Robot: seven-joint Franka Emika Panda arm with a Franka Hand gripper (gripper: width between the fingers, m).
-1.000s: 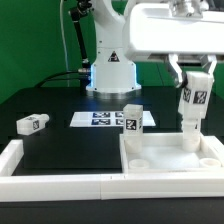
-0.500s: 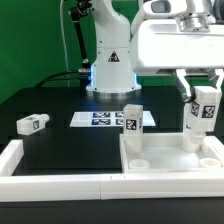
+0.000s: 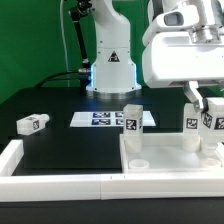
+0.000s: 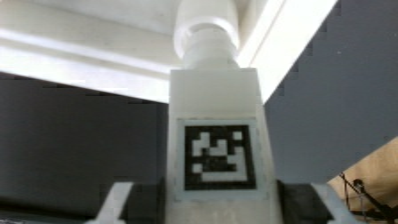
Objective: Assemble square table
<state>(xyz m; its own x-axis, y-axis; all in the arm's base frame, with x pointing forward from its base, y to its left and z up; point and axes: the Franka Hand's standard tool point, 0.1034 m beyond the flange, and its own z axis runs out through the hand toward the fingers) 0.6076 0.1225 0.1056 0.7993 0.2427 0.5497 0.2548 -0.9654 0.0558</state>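
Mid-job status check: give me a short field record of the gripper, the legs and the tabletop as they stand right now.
gripper: shut on held leg
held leg: upright, over the tabletop's near corner on the exterior view's right; whether it is seated cannot be told
tabletop: lying flat, rim up
standing legs: upright at the tabletop's far corners, exterior view's left and right
loose leg: on its side, apart from the tabletop
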